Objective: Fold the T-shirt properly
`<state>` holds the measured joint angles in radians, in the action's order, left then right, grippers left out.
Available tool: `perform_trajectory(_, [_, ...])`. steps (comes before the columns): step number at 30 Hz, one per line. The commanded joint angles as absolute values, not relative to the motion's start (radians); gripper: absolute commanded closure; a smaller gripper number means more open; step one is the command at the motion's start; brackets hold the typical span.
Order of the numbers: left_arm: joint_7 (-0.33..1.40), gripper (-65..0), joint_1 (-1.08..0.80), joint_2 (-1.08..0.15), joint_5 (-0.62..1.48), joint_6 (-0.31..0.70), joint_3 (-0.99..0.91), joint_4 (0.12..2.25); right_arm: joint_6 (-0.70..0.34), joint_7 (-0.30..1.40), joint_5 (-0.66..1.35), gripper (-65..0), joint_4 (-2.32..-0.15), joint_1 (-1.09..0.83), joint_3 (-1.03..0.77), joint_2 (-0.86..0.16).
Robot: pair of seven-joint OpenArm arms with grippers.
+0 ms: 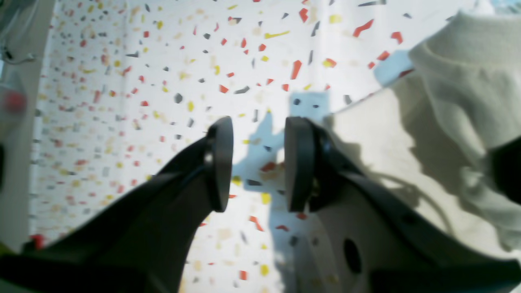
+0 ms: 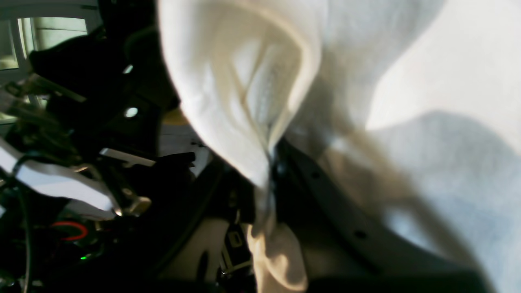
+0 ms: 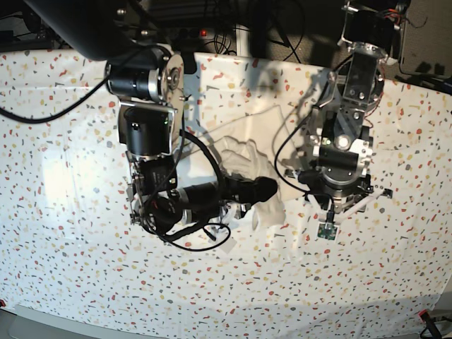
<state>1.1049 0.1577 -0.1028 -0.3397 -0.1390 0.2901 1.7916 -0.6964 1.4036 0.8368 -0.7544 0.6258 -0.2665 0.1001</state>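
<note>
Left jaws: the left gripper (image 1: 258, 162) stands open, its two dark round pads apart with nothing between them; only the speckled covering shows through the gap.
Right jaws: the right gripper (image 2: 266, 179) is closed on a bunched fold of the T-shirt (image 2: 244, 93); white cloth is pinched between the jaws, balloons above them, and a small tail of fabric hangs below.
Left jaws, position: above the surface (image 1: 163, 81), just beside the edge of the T-shirt (image 1: 460, 134), which fills the right side of the left wrist view; whether a pad touches the cloth cannot be told.
T-shirt, position: in the base view the T-shirt (image 3: 247, 152) lies partly spread near the middle of the surface, between the two arms, plain white side showing, crumpled where the right arm's dark wrist reaches into it. No print is visible.
Right arm: on the left of the base view, bent low across the surface, its gripper (image 3: 265, 189) at the cloth's lower edge.
Left arm: on the right of the base view, its gripper (image 3: 337, 205) pointing down near the T-shirt's right edge.
Surface: white covering (image 3: 70, 176) with red, yellow and dark speckles, bright with sunlight.
Far edge: dark cables and equipment (image 3: 212, 18) behind the surface, too dim to name.
</note>
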Motion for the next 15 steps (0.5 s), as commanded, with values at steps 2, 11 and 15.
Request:
perform_trajectory(2, [1.092, -20.7, 0.180, -0.103, -0.402, -0.146, 0.289, 1.808, -0.698, 1.396, 0.863, 0.0, -0.770, 0.662, -0.266, 0.100])
perform_trajectory(11, [1.092, -20.7, 0.180, -0.103, -0.426, -0.146, 0.289, 1.808, -0.698, 1.396, 0.962, -15.5, -0.770, 0.662, -0.266, 0.109])
perform_trajectory(15, [1.092, -20.7, 0.180, -0.103, -0.426, -0.147, 0.289, 1.808, -0.698, 1.396, 1.066, -17.6, -0.770, 0.662, -0.266, 0.120])
